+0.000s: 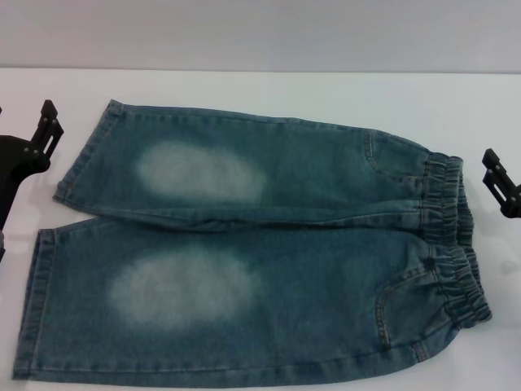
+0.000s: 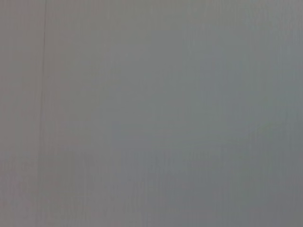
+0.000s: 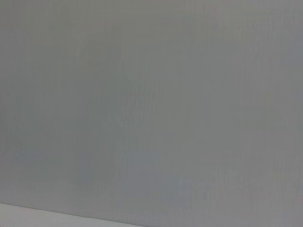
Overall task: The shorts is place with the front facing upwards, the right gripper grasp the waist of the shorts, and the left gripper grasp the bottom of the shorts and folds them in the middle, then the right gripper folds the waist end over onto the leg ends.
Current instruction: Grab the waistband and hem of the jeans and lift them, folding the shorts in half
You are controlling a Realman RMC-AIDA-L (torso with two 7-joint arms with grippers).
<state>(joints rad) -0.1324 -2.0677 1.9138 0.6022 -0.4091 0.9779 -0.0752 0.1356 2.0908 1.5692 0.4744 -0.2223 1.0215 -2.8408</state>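
1. The long blue-green denim shorts (image 1: 244, 261) are lying flat and front-up on the white worktop (image 1: 269, 94), filling most of its middle and reaching toward its near edge.
2. The darker, puckered elastic waist (image 1: 456, 244) is pointing toward the worktop's right edge, with tan-stitched pockets just inside it.
3. The two straight stitched leg ends (image 1: 49, 269) are facing the left edge; each leg is showing a pale faded oval patch.
4. The far leg is angling away from the near one, slightly overlapping it along the inner seam.
5. The black two-pronged left gripper (image 1: 45, 134) is hovering just beside the far leg's hem, apart from the cloth, prongs seemingly spread.
6. The small black right gripper (image 1: 498, 181) is sitting just beside the waist at the right edge; its prongs' spacing cannot be told.
7. Both wrist views are showing only plain grey surface.
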